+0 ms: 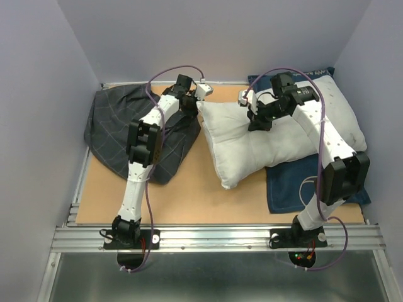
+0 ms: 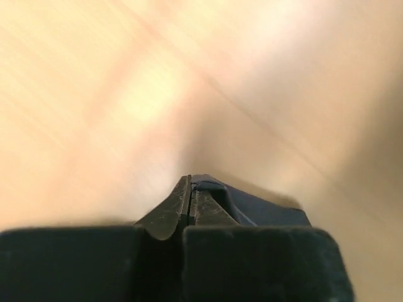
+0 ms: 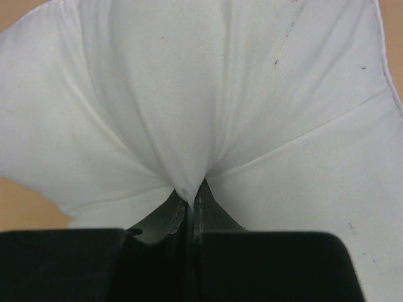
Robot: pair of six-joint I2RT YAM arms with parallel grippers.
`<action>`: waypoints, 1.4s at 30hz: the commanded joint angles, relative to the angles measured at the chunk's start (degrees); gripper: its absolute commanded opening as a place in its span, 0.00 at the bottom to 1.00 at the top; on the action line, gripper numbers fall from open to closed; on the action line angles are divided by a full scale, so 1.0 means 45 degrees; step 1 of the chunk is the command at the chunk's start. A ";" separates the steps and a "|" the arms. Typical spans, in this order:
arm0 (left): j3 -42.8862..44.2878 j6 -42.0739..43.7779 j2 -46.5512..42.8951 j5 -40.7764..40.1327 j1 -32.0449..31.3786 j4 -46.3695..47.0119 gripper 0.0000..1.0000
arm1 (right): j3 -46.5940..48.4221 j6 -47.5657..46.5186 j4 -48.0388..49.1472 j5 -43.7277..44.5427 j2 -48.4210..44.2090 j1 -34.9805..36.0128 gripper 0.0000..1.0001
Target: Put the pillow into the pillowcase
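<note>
The white pillow [image 1: 264, 141] lies on the table's right half, partly on a navy cloth. The dark grey grid-patterned pillowcase [image 1: 116, 132] lies crumpled at the left. My left gripper [image 1: 189, 104] is at the pillowcase's upper right edge, close to the pillow's left corner. In the left wrist view the jaws [image 2: 191, 182] are shut with a fold of dark cloth [image 2: 252, 207] at their tips, above blurred wood. My right gripper [image 1: 258, 118] is on the pillow's far side. In the right wrist view it [image 3: 192, 195] is shut on a pinch of white pillow fabric [image 3: 189, 126].
The navy cloth [image 1: 289, 182] lies under the pillow at the right front. The wooden tabletop [image 1: 195, 195] shows between the two cloths. Light walls close in the left, back and right sides. A metal rail [image 1: 214, 236] runs along the near edge.
</note>
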 commanded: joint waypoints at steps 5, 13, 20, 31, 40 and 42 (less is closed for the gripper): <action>0.2245 -0.3187 0.0435 -0.1574 0.0209 0.3336 0.05 | -0.0732 0.0085 -0.1229 -0.0709 -0.0650 0.0121 0.01; 0.2035 -0.3933 -0.2777 -0.1809 0.0558 0.2799 0.90 | 0.0807 0.1628 -0.0839 -0.0885 0.0794 0.1098 0.01; -0.2623 -0.2507 -0.6160 -0.2552 0.1398 0.0979 0.94 | 0.1688 0.2291 -0.0644 -0.0183 0.1770 0.2464 0.00; -0.6816 -0.3404 -0.7125 -0.3019 0.1868 0.1565 0.94 | 0.4559 0.3212 -0.1385 -0.0358 0.3334 0.2817 0.01; -0.6854 -0.3970 -0.6459 -0.3470 0.2474 0.1155 0.88 | 0.6471 0.3717 -0.1328 0.0091 0.2711 0.2798 0.00; -0.6914 -0.3990 -0.6460 -0.3315 0.2572 0.1136 0.88 | 0.7775 0.4107 -0.0881 0.0092 0.2613 0.2817 0.01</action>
